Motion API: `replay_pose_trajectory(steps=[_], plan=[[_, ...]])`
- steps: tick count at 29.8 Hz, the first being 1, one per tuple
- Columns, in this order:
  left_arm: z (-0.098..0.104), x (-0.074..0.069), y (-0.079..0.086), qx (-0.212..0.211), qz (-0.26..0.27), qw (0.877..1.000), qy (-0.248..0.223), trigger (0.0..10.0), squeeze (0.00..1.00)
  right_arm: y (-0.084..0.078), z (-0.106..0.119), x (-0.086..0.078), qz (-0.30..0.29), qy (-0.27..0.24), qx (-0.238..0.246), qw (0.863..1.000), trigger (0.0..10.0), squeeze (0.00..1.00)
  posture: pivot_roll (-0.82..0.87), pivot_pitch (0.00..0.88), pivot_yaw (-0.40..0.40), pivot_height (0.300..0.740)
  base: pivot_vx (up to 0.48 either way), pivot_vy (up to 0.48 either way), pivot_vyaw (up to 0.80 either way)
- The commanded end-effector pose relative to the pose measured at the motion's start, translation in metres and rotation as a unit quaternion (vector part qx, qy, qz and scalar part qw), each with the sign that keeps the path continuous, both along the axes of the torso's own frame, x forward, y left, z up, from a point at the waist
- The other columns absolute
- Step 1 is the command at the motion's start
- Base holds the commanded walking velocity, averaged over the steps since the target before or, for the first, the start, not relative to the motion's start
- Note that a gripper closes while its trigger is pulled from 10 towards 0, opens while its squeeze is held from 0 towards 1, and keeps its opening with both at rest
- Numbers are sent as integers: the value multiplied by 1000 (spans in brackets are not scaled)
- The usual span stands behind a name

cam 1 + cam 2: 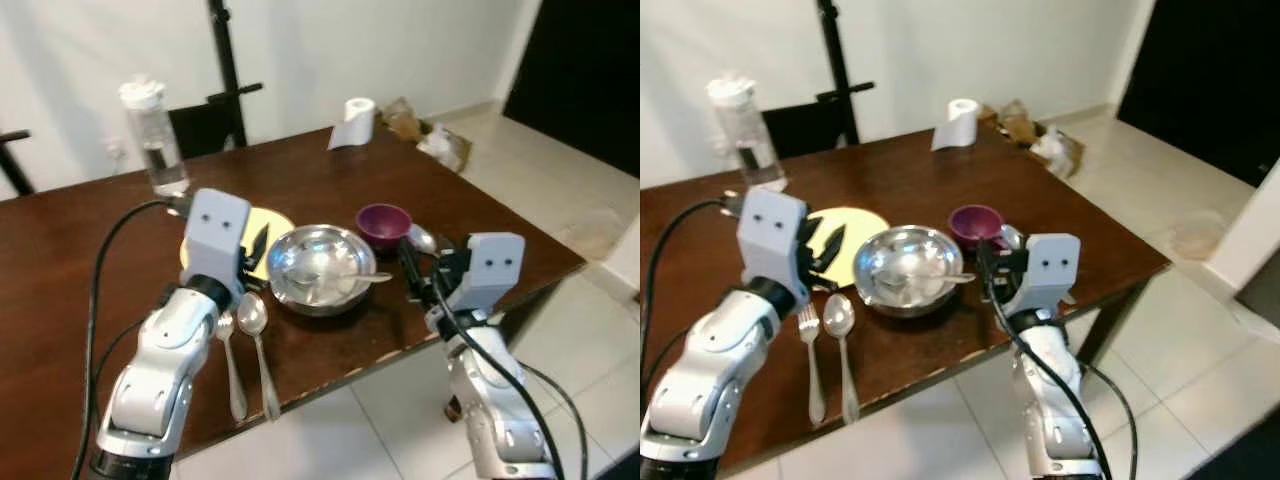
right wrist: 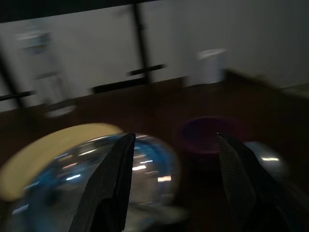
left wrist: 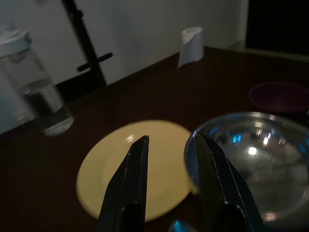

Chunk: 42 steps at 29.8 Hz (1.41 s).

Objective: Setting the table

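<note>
A steel bowl [image 1: 318, 268] with a spoon [image 1: 352, 276] lying in it sits near the front of the dark wooden table [image 1: 90, 270]. Behind it to the left lies a yellow plate [image 3: 130, 174], and my left gripper [image 3: 171, 140] hangs open over that plate with nothing between its fingers. A small purple bowl [image 1: 384, 222] stands right of the steel bowl, with another spoon [image 1: 422, 238] beside it. My right gripper [image 2: 176, 137] is open and empty, just right of the steel bowl and in front of the purple one. A fork [image 1: 232, 370] and a spoon [image 1: 258, 345] lie side by side at the front left.
A clear water bottle [image 1: 155, 140] stands at the back left and a paper roll [image 1: 355, 122] at the far edge. A black stand [image 1: 228, 70] and chair back rise behind the table. Bags [image 1: 430, 135] lie on the tiled floor to the right.
</note>
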<state>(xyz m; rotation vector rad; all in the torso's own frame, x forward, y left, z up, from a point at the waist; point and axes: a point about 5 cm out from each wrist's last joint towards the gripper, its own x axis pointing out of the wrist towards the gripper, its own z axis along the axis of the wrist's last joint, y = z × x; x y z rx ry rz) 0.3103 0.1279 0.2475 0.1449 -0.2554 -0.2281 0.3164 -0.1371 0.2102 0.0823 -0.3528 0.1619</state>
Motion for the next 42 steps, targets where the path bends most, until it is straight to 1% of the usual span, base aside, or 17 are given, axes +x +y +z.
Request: replay_pose_trajectory(steps=[1, 24, 35, 42], plan=[[-3, 0, -1, 6, 2, 1000, 9, 10000, 0, -2, -6, -1, -1, 12, 2, 1000, 10000, 0, 50, 79, 106, 740, 0, 0, 794], [-5, 2, -2, 10, 4, 1000, 13, 10000, 0, -1, -6, -1, 0, 11, 2, 1000, 10000, 0, 47, 82, 107, 740, 0, 0, 794], [-6, 2, -3, 13, 5, 1000, 16, 10000, 0, 0, -7, -1, 1, 16, 13, 1000, 10000, 0, 48, 82, 107, 740, 0, 0, 0], [-7, 2, -3, 15, 5, 1000, 18, 10000, 0, 1, -8, -1, 9, 21, 10, 1000, 10000, 0, 46, 76, 106, 740, 0, 0, 0]])
